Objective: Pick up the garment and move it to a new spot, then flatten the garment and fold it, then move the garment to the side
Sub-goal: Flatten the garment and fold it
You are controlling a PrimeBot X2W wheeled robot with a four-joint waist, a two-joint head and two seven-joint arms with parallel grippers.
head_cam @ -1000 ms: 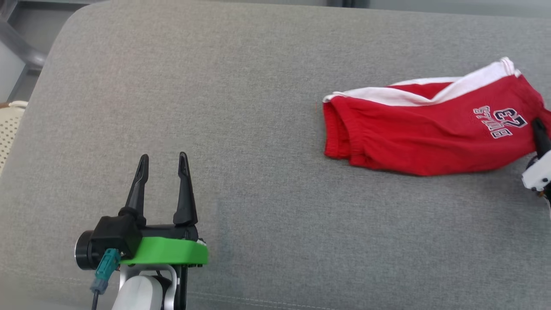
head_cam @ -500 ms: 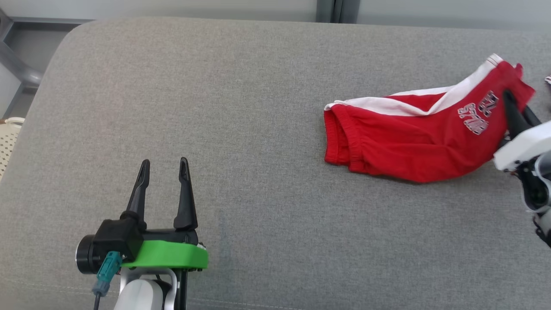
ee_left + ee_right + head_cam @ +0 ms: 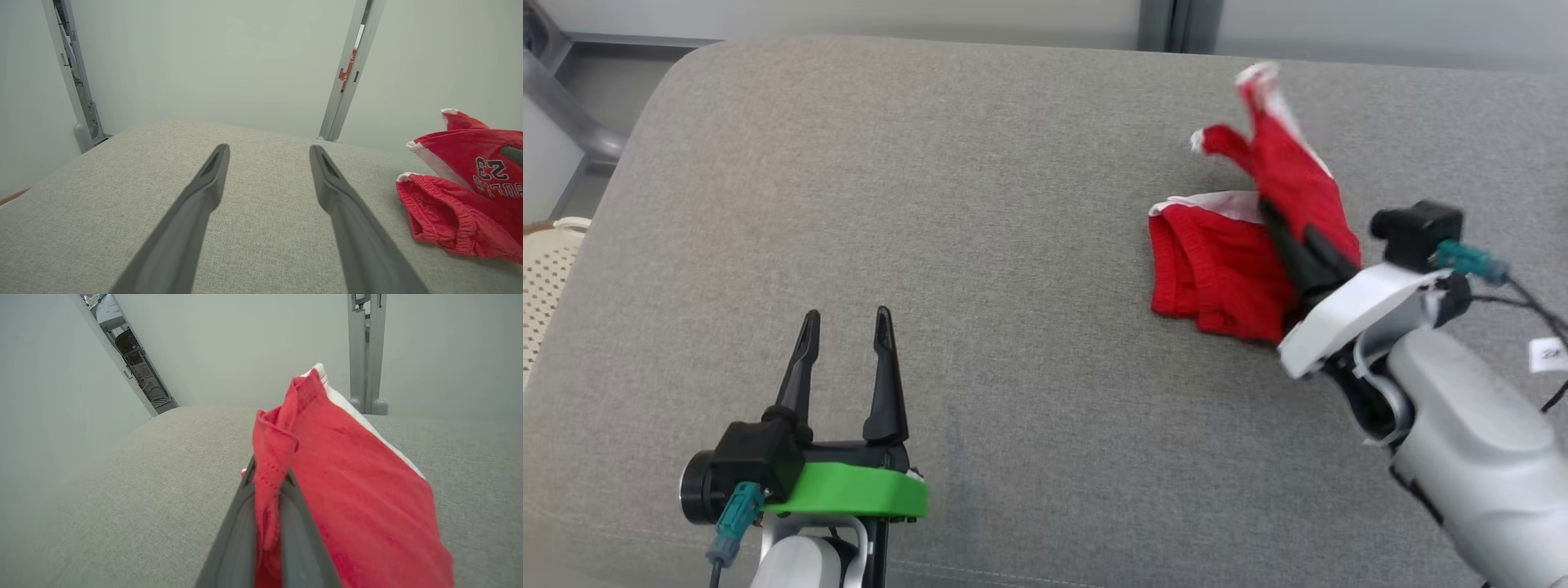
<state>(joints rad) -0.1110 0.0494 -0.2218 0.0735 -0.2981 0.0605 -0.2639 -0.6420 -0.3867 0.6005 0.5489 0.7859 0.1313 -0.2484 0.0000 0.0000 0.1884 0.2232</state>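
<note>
The garment (image 3: 1225, 269) is a pair of red shorts with white trim and a "23" print, lying on the right half of the grey cushion (image 3: 1013, 163). My right gripper (image 3: 1278, 233) is shut on its hem end and holds that end up, folded back leftward over the waistband end that still rests on the cushion. In the right wrist view red cloth (image 3: 343, 506) is pinched between my right gripper (image 3: 267, 475) and drapes to the right. My left gripper (image 3: 845, 327) hovers open and empty at the lower left. The left wrist view has the garment (image 3: 461, 204) at its right edge, well off my left gripper (image 3: 269, 153).
The grey cushion fills most of the head view, its rounded back edge against a pale wall with a metal post (image 3: 1176, 20). A perforated cream basket (image 3: 543, 278) stands beyond the cushion's left edge.
My right gripper has lifted the garment's right end and carried it leftward over the rest, and its forearm has come into view. The left gripper stays put; the camera shifted a little.
</note>
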